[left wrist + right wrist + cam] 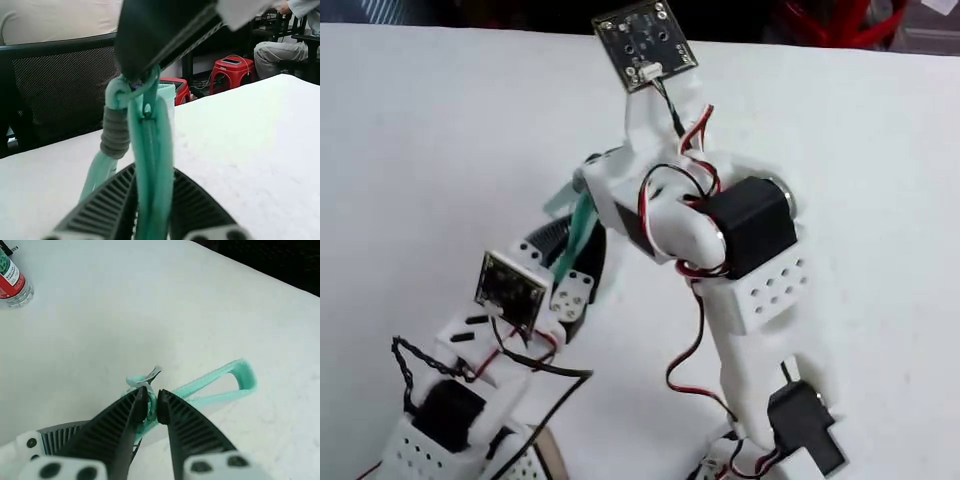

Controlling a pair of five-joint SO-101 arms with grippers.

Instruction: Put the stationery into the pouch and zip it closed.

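A mint-green pouch [577, 228] hangs on edge between the two arms above the white table [420, 150]. My left gripper [152, 176] is shut on the pouch's lower edge [152, 150], which stands up between the black ribbed fingers [112, 195]. My right gripper [148, 401] is shut on the zip pull at the pouch's upper end. In the left wrist view it appears as a black jaw [160, 30] above the fabric. A mint loop strap [241, 377] trails from that end, and a grey ribbed sleeve [115, 132] sits on a cord beside the zip.
A bottle with a red and green label [12, 282] lies at the far side of the table. Beyond the table edge stand a black mesh chair [55, 90] and red stools [232, 70]. Loose arm cables [685, 360] hang near the front.
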